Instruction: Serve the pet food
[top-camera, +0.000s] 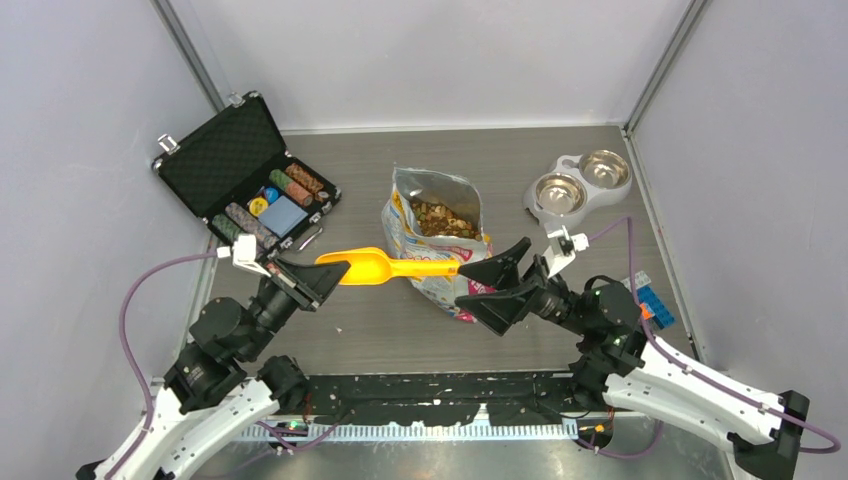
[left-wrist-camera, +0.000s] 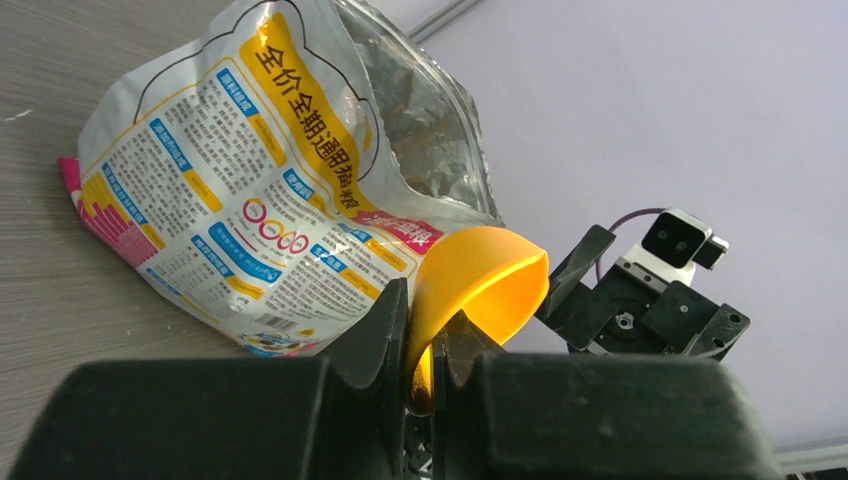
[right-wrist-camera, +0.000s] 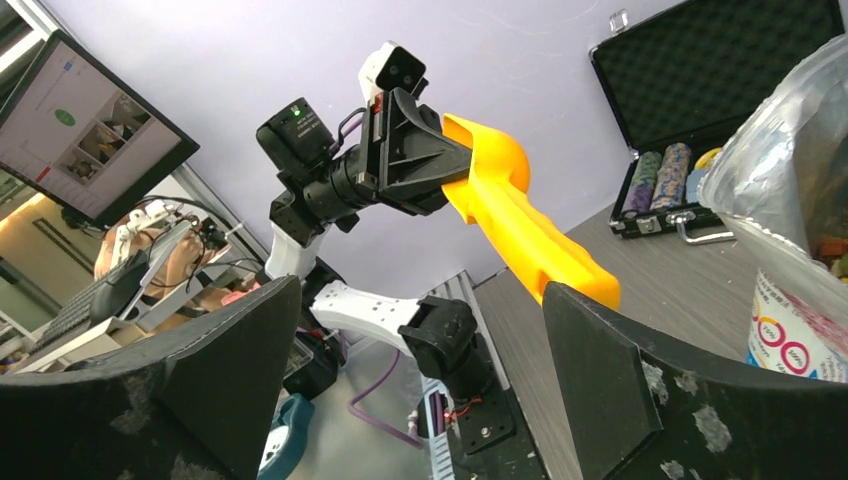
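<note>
**Scoop handover, left arm to right: right jaws not yet on the handle**

Left gripper (top-camera: 322, 277) is clamped on the bowl end of the orange plastic scoop (top-camera: 385, 267) and holds it level above the table, handle pointing at the right arm. Right gripper (top-camera: 470, 288) is spread fully wide and holds nothing. In the right wrist view the handle tip sits close to one finger (right-wrist-camera: 620, 390), not centred in the gap. I cannot tell whether it touches.

The pet food (top-camera: 443, 218), small brown and tan dry kibble, lies inside the open white, yellow and pink printed foil bag (top-camera: 432, 262), which stands just behind the scoop. The steel double pet bowl (top-camera: 580, 185) sits well apart at the far right with no kibble visible in it. None served yet, by the look of it.

Step in hand, as I read it: take over the scoop.
- Shift the right jaws so the handle runs through the middle of the gap.
- Advance further along the handle before closing.
- The left should let go only once the right grip is firm.
- Keep clear of the bag's wall.
</note>
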